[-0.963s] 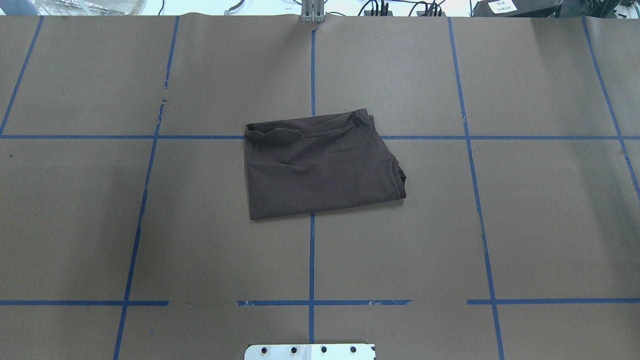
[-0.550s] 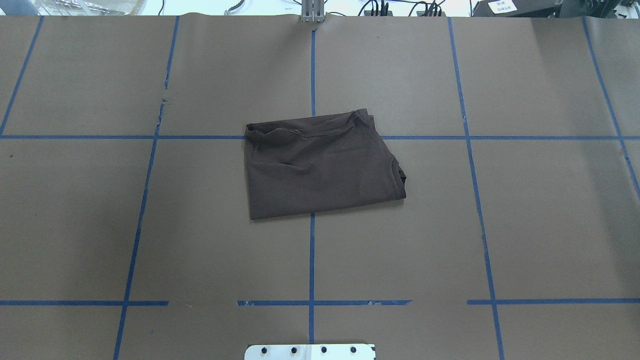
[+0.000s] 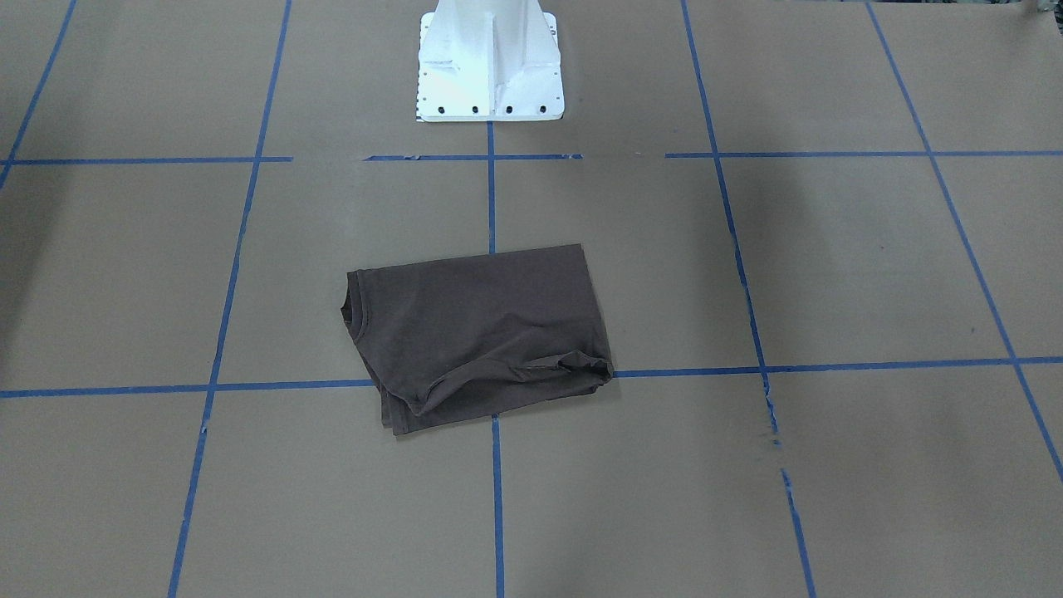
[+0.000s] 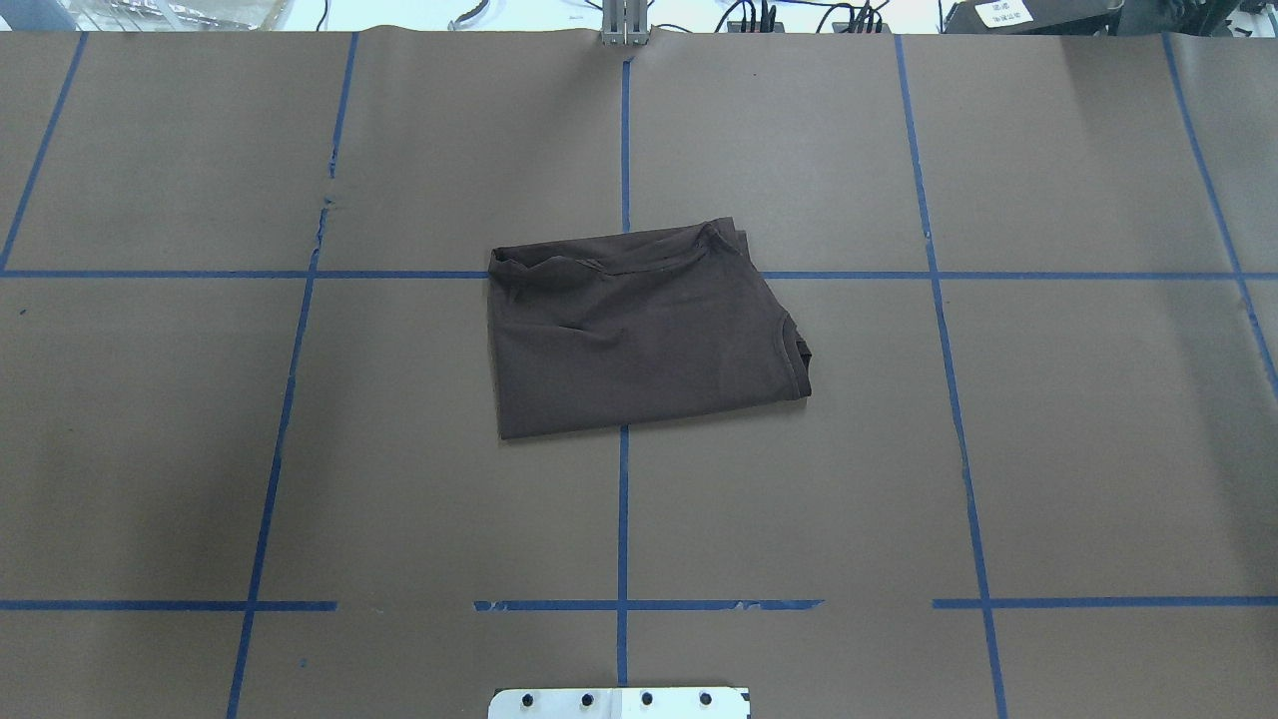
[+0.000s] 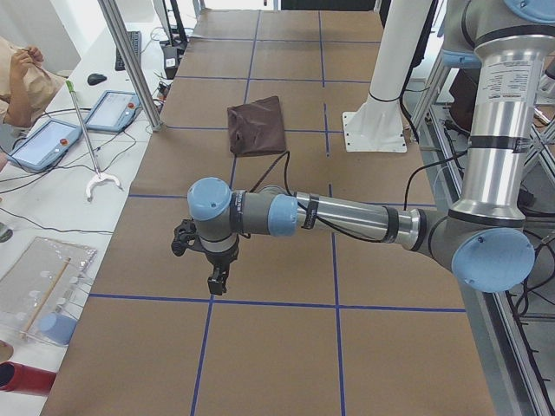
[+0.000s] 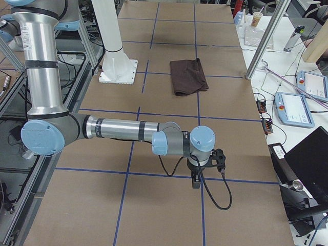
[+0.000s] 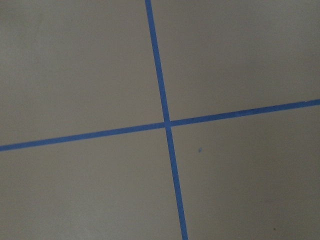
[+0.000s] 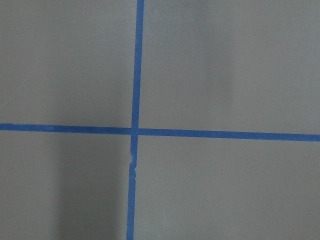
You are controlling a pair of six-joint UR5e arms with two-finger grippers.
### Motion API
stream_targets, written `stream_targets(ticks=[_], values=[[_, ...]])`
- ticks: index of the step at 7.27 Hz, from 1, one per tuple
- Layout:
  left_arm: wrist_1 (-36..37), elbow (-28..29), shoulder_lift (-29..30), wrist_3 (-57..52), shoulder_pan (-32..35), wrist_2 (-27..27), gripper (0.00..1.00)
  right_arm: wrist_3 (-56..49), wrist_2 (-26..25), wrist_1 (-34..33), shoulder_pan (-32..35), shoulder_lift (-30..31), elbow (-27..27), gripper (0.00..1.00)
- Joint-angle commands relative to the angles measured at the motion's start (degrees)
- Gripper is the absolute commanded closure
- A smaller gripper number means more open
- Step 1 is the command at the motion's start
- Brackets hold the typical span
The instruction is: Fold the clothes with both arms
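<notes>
Dark brown T-shirt (image 4: 639,335) on a tan-brown table (image 4: 1098,449) gridded with blue tape lines (image 4: 622,519).

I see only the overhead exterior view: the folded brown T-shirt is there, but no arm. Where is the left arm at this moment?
Observer: The left arm reaches low over the table toward the robot's left end, far from the T-shirt; the left gripper points down above bare table.
Operator: And the right one?
Observer: The right arm mirrors it toward the opposite end; the right gripper hangs above bare table too.
Operator: Are the grippers open?
Observer: I cannot tell; they show only in the side views, and each wrist camera shows just a tape crossing.
</notes>
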State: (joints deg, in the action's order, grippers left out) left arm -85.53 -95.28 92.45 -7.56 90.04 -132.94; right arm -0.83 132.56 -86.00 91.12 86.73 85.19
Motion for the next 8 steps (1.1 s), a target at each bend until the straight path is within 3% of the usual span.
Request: stream_targets(ticks=[1,3,5,8], values=[[-1.6,2.7,-0.4,-0.3,-0.5,0.2,0.0,0.9,1.2,-0.3,-1.6,0.5,3.0,0.0],[-1.5,2.2,0.4,-0.3,-4.1,0.1,0.0,3.4,3.1,-0.3,-3.5,0.5,3.6,0.0],[-1.5,2.3,1.6,-0.3,-4.6,0.0,0.0,10.0,3.2,0.0,-6.9,0.4,5.7,0.0],[-1.4,3.8,3.0,0.2,-4.6,0.1,0.0,10.2,3.3,0.1,-6.9,0.5,6.1,0.0]])
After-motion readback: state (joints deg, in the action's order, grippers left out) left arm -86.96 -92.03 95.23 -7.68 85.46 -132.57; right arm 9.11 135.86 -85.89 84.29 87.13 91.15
